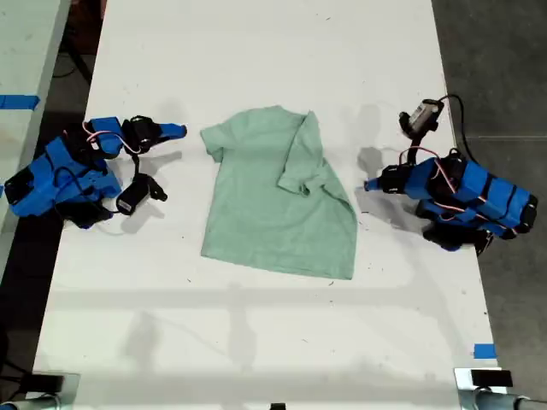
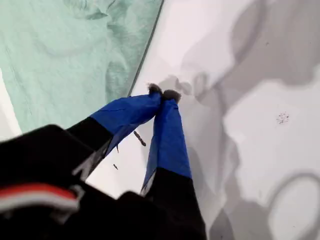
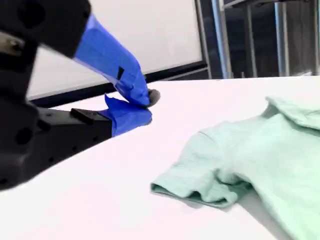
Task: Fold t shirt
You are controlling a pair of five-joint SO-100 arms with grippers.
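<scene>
The pale mint-green t shirt (image 1: 273,201) lies flat in the middle of the white table (image 1: 256,342). Its sleeve on the exterior view's right is folded in over the body; the other sleeve lies spread out. My first gripper (image 1: 369,184) rests shut and empty on the table just off the shirt's edge on the exterior view's right; the first wrist view shows its tips (image 2: 162,93) together beside the t shirt (image 2: 65,50). My second gripper (image 1: 177,131) sits shut and empty at the exterior view's left, near the spread sleeve; its tips (image 3: 148,106) stand apart from the t shirt (image 3: 250,160).
Both blue arms are folded low at the table's two sides in the exterior view. Blue tape (image 1: 485,351) marks the near corner at the exterior view's right. A second table with blue tape (image 1: 17,102) stands at the exterior view's left. Metal legs (image 3: 217,35) rise beyond the table's edge.
</scene>
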